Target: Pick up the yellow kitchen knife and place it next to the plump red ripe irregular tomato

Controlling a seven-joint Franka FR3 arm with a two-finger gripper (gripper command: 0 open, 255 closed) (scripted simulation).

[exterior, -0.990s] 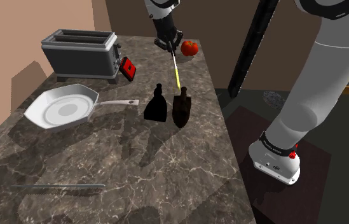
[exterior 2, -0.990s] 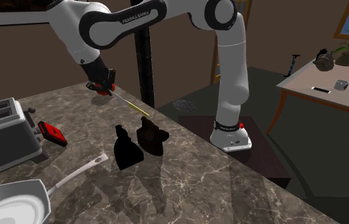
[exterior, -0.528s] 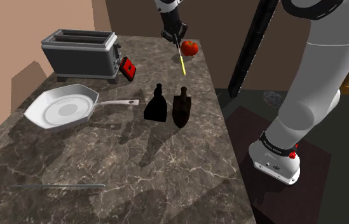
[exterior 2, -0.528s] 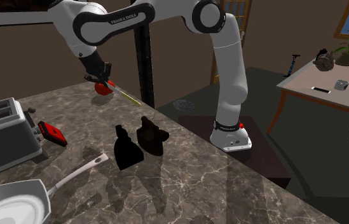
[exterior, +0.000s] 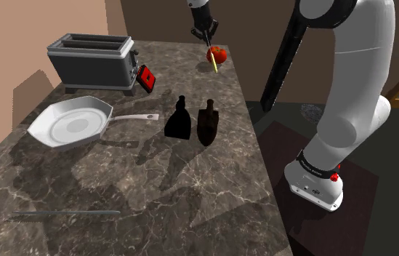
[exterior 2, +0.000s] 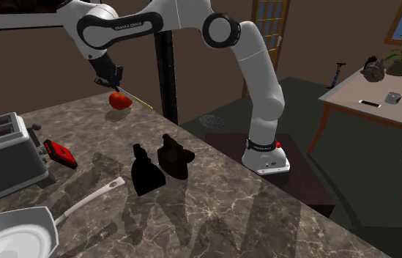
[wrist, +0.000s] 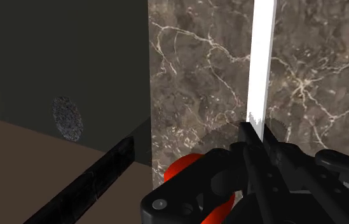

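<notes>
My black gripper is shut on the blade end of a thin yellow knife, holding it in the air above the far end of the marble counter. The knife slants down across the red tomato, which rests near the counter's far edge. In the second exterior view the gripper hangs just above the tomato, and the knife points off to that view's right. Seen from the wrist, the blade looks white and runs out from the gripper over the marble, with the tomato partly hidden beside the hand.
A toaster and a small red object stand at the back left. A white frying pan lies mid-left. Two dark bottle-like objects stand mid-counter. A long grey utensil lies near the front. A black post rises beyond the counter's edge.
The gripper has carried the knife away from above the two dark objects toward the far end of the counter, up to the tomato. Nothing else moved.
</notes>
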